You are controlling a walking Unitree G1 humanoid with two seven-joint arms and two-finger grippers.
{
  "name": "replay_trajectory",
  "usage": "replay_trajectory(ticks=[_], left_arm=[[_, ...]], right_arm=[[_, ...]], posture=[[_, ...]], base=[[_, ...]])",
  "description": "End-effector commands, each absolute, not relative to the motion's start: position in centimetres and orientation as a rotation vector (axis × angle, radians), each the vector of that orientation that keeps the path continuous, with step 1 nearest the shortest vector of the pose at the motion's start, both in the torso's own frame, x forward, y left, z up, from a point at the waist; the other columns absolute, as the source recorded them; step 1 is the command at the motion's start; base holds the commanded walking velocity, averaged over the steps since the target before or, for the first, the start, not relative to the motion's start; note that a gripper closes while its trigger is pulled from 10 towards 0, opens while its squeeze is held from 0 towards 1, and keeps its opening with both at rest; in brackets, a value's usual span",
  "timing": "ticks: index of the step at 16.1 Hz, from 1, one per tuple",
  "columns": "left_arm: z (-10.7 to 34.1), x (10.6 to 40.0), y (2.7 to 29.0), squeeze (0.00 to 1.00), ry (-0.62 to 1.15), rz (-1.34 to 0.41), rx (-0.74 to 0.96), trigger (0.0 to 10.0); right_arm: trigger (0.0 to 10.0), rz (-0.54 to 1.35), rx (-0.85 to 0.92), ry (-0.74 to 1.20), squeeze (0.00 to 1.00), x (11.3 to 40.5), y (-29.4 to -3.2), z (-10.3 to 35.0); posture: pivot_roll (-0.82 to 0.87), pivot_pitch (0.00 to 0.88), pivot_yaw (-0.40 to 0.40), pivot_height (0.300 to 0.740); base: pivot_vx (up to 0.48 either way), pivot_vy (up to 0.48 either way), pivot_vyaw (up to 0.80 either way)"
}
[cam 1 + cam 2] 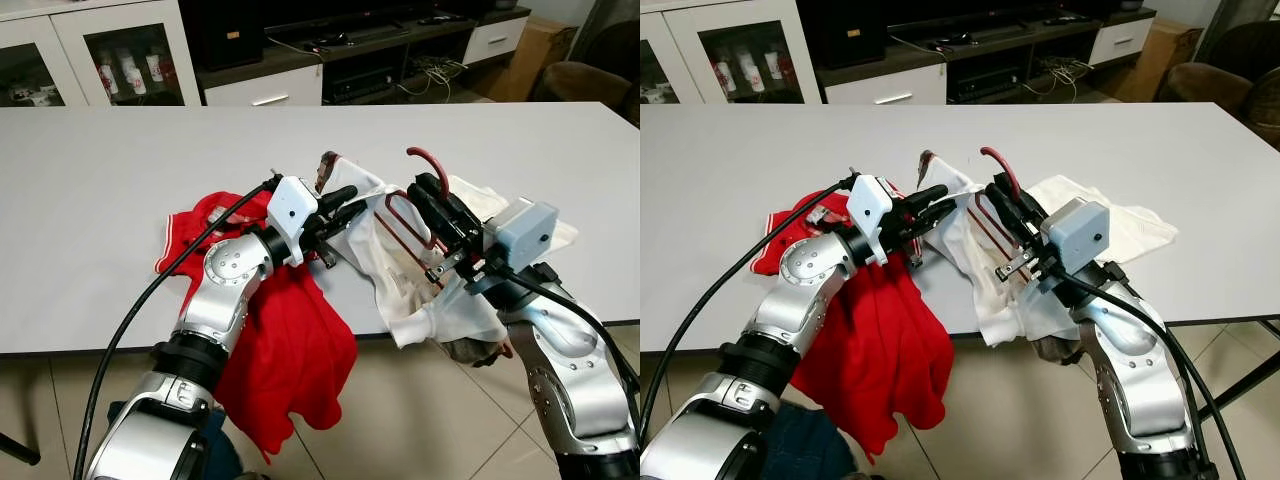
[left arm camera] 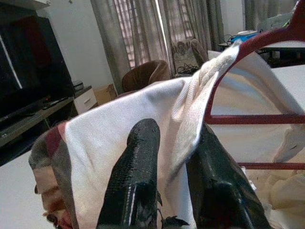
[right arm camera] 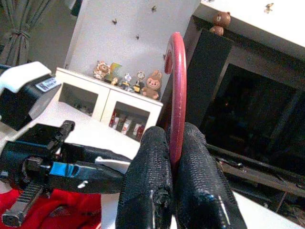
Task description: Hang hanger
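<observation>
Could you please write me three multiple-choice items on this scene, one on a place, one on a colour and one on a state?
1. Where does the red garment lie?
A. Folded at the middle of the table
B. On the floor
C. On the table's near edge, partly hanging over it

2. What colour is the hanger?
A. Dark red
B. Blue
C. Yellow

3. What is the right gripper doing?
A. Hanging open above the table
B. Shut on the hanger's hook
C. Pinching the red garment

Answers:
1. C: its lower part droops below the edge of the table in the eye views.
2. A: the hook and bars show dark red against the white garment.
3. B: the right wrist view shows both fingers clamped on the hook, while the left gripper is open around the white garment's edge.
</observation>
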State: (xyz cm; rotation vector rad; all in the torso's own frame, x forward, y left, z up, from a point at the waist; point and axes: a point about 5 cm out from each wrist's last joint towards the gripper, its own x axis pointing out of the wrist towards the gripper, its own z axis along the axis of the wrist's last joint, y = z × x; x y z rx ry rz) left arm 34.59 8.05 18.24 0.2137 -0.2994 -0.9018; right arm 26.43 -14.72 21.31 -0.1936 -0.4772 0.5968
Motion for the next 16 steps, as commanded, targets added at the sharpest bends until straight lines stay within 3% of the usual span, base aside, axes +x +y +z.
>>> replay_trajectory(ticks=[1,10,16], left_arm=[[19.0,34.6,8.1,0.0,-0.336,-0.899,0.215,0.0],[22.1,37.7,10.8,0.0,-0.362,-0.635,0.155,0.0],[21.6,38.9,11.6,0.0,-0.29,-0.558,0.205,0.0]], right_arm=[[0.0,0.599,-0.194,-0.489,0.0,26.1,-14.9,21.6],[0.0,0.665,-0.211,-0.481,0.0,24.7,-15.0,21.4],[0.0,0.853,-0.159,-0.489,0.0,22.7,-14.5,22.6]], posture=[[0.0,0.018,0.021,0.74],[0.0,0.014,0.029,0.74],[-0.01,0.012,0.037,0.74]], base=[[0.0,0.0,0.0],[0.0,0.0,0.0],[0.0,0.0,0.0]])
